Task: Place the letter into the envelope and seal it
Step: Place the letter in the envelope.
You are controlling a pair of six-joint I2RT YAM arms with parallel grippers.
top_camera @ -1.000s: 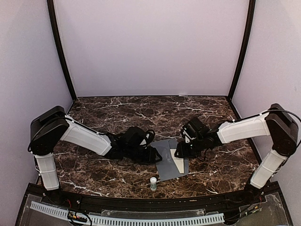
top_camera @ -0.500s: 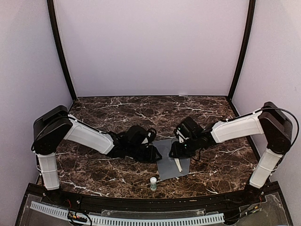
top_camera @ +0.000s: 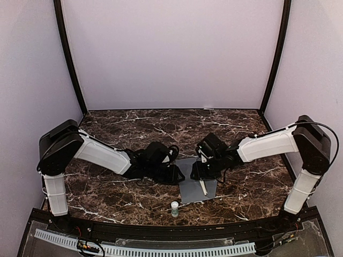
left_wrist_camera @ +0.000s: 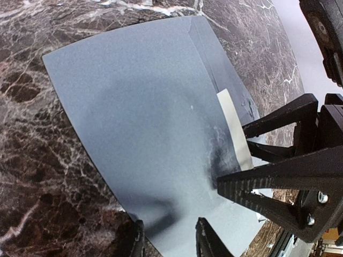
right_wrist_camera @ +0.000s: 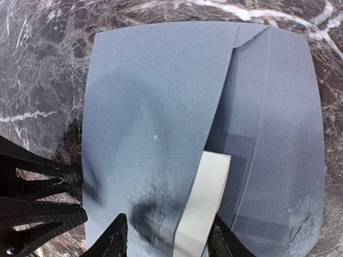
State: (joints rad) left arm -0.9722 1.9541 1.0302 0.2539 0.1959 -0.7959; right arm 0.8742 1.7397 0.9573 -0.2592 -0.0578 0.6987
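Most of the letter (right_wrist_camera: 206,206) is hidden inside the envelope (right_wrist_camera: 155,96), only its pale end showing.

Slate-grey envelope (right_wrist_camera: 155,91), cream letter (right_wrist_camera: 206,206), dark brown white-veined marble table (top_camera: 161,124), pale lilac walls (top_camera: 171,53)

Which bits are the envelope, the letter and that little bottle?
envelope (right_wrist_camera: 155,96), right wrist view, on its grey face.
letter (right_wrist_camera: 206,198), right wrist view, on its exposed cream strip.
little bottle (top_camera: 174,208), top view, on its body.
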